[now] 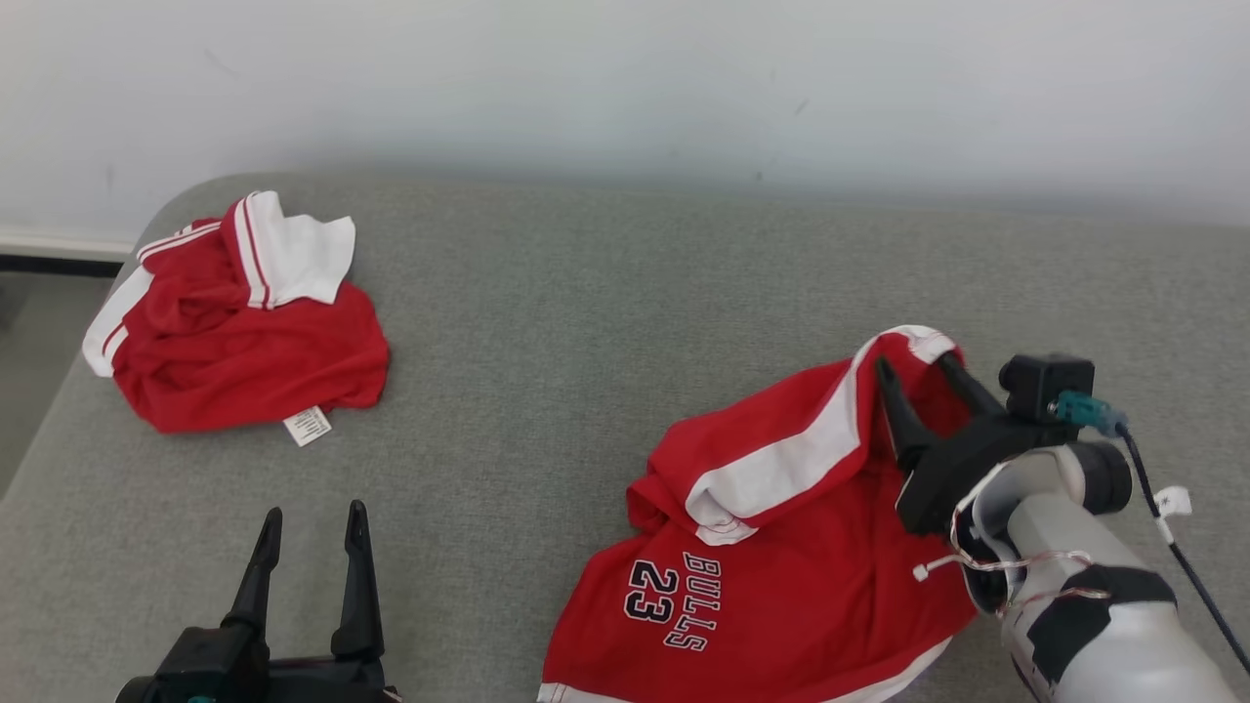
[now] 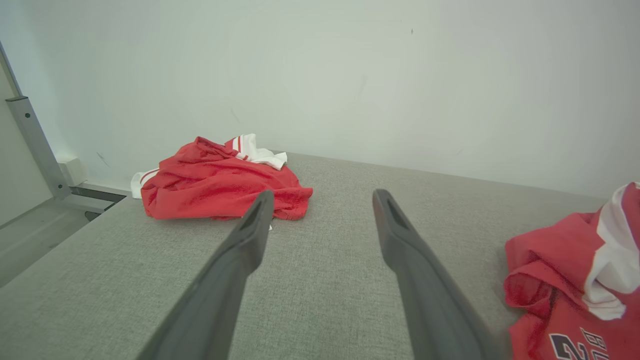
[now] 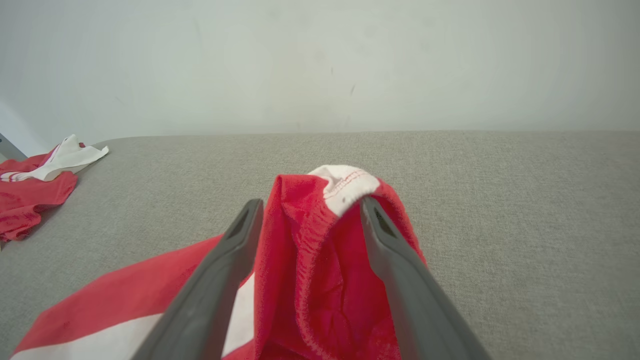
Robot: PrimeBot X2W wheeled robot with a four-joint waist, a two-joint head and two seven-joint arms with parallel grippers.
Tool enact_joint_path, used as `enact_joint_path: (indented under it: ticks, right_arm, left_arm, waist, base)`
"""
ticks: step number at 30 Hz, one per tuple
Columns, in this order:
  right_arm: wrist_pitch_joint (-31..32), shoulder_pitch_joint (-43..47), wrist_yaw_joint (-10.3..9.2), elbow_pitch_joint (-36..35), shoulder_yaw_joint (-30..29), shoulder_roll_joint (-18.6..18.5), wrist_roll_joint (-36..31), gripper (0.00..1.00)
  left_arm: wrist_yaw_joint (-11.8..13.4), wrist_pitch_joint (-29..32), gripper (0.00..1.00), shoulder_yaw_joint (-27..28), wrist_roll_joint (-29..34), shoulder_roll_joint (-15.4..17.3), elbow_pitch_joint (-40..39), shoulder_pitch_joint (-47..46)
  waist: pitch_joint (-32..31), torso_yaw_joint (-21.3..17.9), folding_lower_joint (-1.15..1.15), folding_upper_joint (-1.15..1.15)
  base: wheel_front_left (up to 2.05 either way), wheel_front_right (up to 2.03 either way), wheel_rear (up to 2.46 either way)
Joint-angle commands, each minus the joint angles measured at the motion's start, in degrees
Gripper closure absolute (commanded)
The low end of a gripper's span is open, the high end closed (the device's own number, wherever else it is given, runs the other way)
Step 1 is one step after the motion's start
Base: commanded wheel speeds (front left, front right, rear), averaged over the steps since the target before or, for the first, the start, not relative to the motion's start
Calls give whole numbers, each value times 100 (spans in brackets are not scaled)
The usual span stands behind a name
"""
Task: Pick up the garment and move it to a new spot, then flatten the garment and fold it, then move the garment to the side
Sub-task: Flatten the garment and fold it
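So the garment, red shorts with a BULLS 23 print and a white side stripe, is lying on the right half of the grey fabric-covered desk, running off the desk's near edge in the head view. It's down on the surface but nowhere near flat: bunched and rolled over on itself, with one hump of cloth standing up at the end toward the desk's back edge.

The right gripper sits right at that hump, jaws spread wide with the cloth poking up between them. One finger brushes the white hem, but nothing is pinched as far as I can see.

My read on progress: the "move it to a new spot" part looks about done, since the shorts rest on the desk. Flattening, folding and shifting it to the side are all left.

The left gripper hangs over the desk's near-left part, jaws open and empty, well apart from the shorts.

A second red-and-white garment is crumpled at the desk's far-left corner, well clear. The middle of the desk is bare fabric, so I'd guess there's room to spread out. What's really in the way is the shorts' own rolled-over folds.
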Motion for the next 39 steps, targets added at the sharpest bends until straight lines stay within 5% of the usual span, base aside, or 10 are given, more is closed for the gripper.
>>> enact_joint_path:
  ticks: [1, 12, 21, 30, 39]
  right_arm:
    - [-56, 240, -11, -142, 139, -64, 130, 0]
    - [-205, 1065, -11, -1033, 390, -370, 529, 0]
    - [-233, 2277, -11, -2681, -698, -597, 92, 0]
    - [-235, 3829, -11, -4359, -1710, -329, -943, 0]
    - [-236, 4864, -11, -5131, -2200, 114, -1480, 0]
  left_arm:
    - [-23, -19, 0, 36, 25, -5, 3, 86]
    - [-31, -19, 0, 85, 48, -5, -38, 290]
    - [-51, -19, 0, 185, 91, -7, -80, 415]
    - [-104, -19, 0, 319, 196, -7, -112, 524]
    - [-137, -19, 0, 367, 381, 4, -178, 645]
  waist:
    - [-188, -204, 0, 0]
    - [-384, -508, 0, 0]
    - [-527, -673, 0, 0]
    - [-611, -772, 0, 0]
    - [-683, -764, 0, 0]
  base:
    - [0, 0, 0]
    - [0, 0, 0]
    - [0, 0, 0]
    - [0, 0, 0]
    - [0, 0, 0]
